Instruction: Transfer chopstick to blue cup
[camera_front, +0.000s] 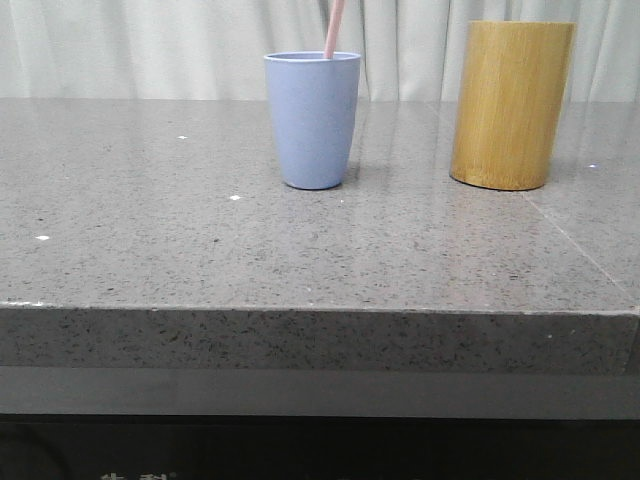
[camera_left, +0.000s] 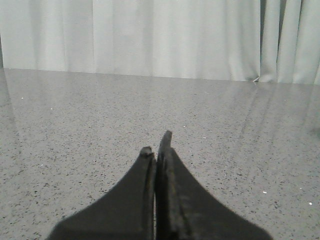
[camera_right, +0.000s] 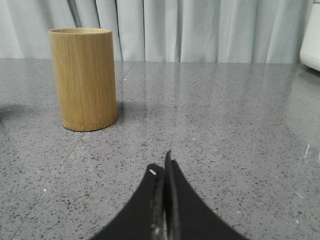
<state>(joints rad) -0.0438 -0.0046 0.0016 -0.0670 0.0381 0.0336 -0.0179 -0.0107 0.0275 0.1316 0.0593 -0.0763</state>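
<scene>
The blue cup (camera_front: 312, 120) stands upright on the grey stone table, mid-back in the front view. A pale-pink chopstick (camera_front: 334, 28) stands in it and leans out past the rim, cut off by the frame's top. Neither gripper shows in the front view. My left gripper (camera_left: 156, 146) is shut and empty, low over bare table. My right gripper (camera_right: 161, 166) is shut and empty, low over the table, with the bamboo holder (camera_right: 85, 79) some way ahead of it.
The yellow-brown bamboo cylinder holder (camera_front: 511, 104) stands right of the blue cup. The table's front edge (camera_front: 320, 312) runs across the front view. A seam in the table top (camera_front: 580, 245) runs near the holder. A white object (camera_right: 311, 40) sits at the right wrist view's edge. Pale curtains hang behind.
</scene>
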